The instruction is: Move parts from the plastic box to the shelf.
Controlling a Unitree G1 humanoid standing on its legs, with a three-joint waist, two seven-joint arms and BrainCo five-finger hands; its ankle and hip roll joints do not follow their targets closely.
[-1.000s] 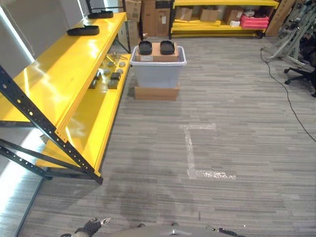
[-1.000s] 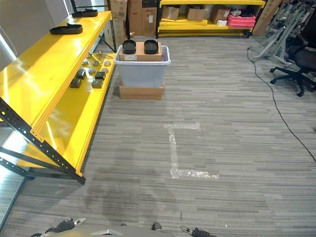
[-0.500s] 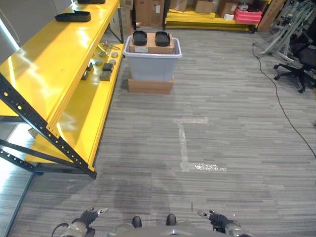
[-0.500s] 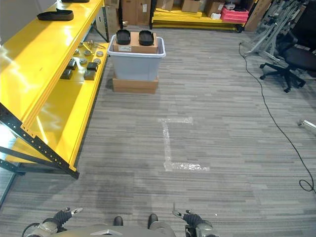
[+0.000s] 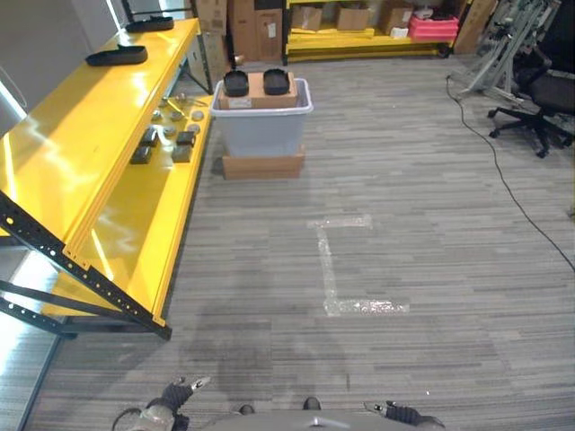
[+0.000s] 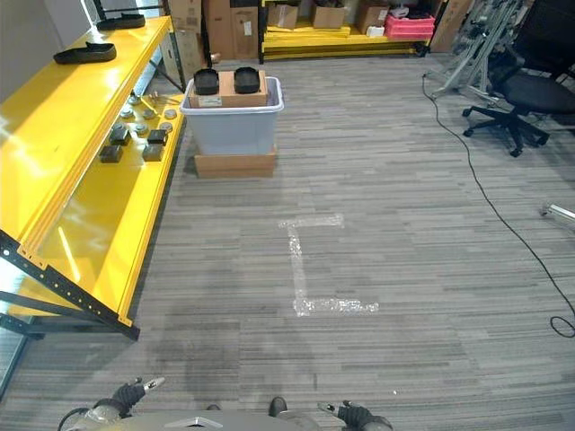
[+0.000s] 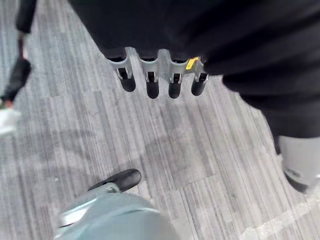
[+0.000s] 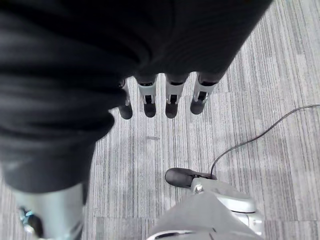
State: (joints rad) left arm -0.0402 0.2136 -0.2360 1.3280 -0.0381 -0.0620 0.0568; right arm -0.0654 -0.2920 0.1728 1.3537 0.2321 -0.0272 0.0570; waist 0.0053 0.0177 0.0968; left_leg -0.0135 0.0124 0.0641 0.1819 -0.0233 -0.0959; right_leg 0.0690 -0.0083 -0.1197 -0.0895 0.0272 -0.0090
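The plastic box [image 5: 261,117] sat far ahead of both empty, loose-fingered robot hands, left [image 5: 172,396] and right [image 5: 402,414].

1. My two head eyes look down and forward over the grey floor [image 5: 431,224] from high up; the plastic box [image 5: 262,126] sits far ahead, the yellow shelf [image 5: 99,153] runs along my left.
2. Both share that scene, barely offset sideways.
3. My left wrist camera looks along my left hand [image 7: 160,80] at the floor, very close.
4. My right wrist camera does likewise past my right hand [image 8: 160,100].
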